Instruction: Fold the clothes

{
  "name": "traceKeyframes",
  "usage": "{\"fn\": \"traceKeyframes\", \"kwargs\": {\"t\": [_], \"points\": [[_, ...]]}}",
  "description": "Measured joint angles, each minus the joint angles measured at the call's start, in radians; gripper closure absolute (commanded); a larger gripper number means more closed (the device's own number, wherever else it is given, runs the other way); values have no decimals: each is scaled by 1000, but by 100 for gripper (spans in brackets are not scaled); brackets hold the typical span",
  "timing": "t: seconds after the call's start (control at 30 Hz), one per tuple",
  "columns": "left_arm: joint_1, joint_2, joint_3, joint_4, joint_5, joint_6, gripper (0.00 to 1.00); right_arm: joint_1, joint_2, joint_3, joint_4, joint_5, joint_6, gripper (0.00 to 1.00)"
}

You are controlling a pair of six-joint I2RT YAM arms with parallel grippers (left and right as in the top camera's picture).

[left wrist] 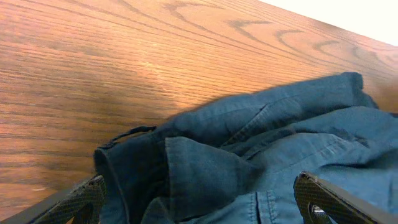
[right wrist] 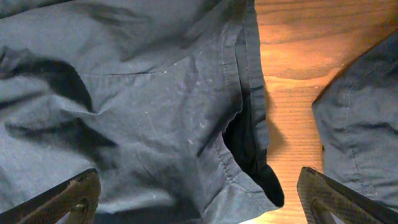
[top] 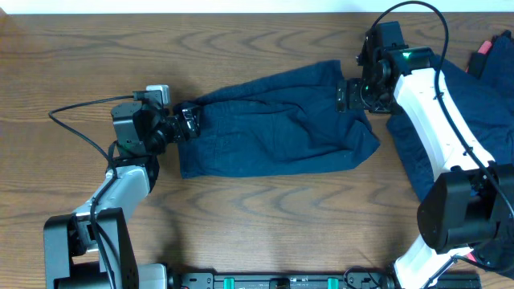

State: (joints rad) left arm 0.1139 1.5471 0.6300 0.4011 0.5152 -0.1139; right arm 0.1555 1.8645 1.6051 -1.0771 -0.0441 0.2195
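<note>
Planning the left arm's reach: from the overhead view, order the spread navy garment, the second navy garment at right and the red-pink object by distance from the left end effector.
1. Spread dark navy cloth garment: mid-table, at the left end effector.
2. Second dark navy garment: far right side.
3. Small red-pink object: far right corner, farthest.

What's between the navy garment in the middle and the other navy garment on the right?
A strip of bare table, seen in the right wrist view, separates the middle garment from the right garment.
</note>
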Motion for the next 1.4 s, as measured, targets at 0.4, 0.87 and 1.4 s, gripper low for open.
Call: {"fn": "traceKeyframes", "kwargs": {"t": [0.4,0.87,1.4], "points": [[-29,13,0,24,13,-21,34,0,0,0,0,0,1,0],[5,29,1,128,13,-150,94,0,0,0,116,0,8,1],[35,29,1,49,5,-279,94,0,129,0,317,17,13,3]]}}
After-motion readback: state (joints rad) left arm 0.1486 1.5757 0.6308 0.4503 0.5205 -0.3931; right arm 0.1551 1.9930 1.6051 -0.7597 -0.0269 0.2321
